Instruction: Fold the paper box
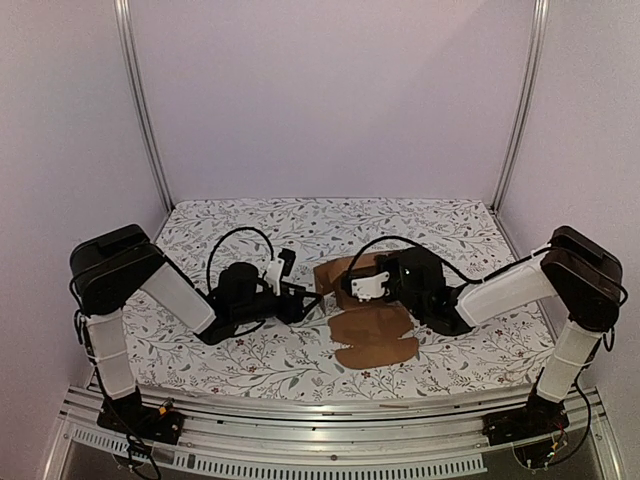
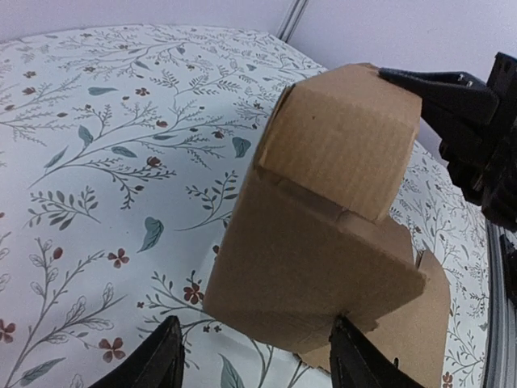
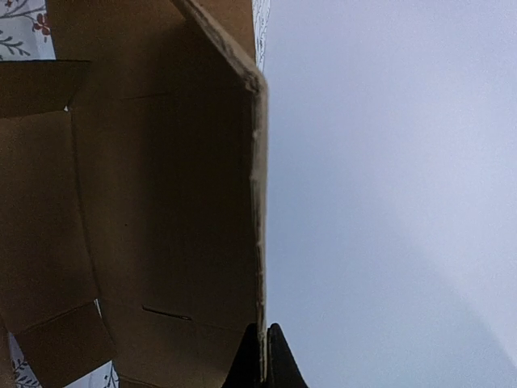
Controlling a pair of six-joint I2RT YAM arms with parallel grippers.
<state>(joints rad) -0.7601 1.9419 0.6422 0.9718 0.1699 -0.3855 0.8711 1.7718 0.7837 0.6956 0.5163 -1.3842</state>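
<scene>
Left claw gapes wide before the paper box's near corner; right claw pinches its raised panel's edge.

left of the paper box the left gripper blocks the way, right of it the right gripper; behind it open tablecloth gives passage.

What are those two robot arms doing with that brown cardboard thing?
They are folding a paper box on the flowery table. It is only half made: some panels stand up and others lie flat. The right gripper is shut on the edge of a raised panel, holding it up. The left gripper is open, straddling the box's near corner without clamping it.
</scene>
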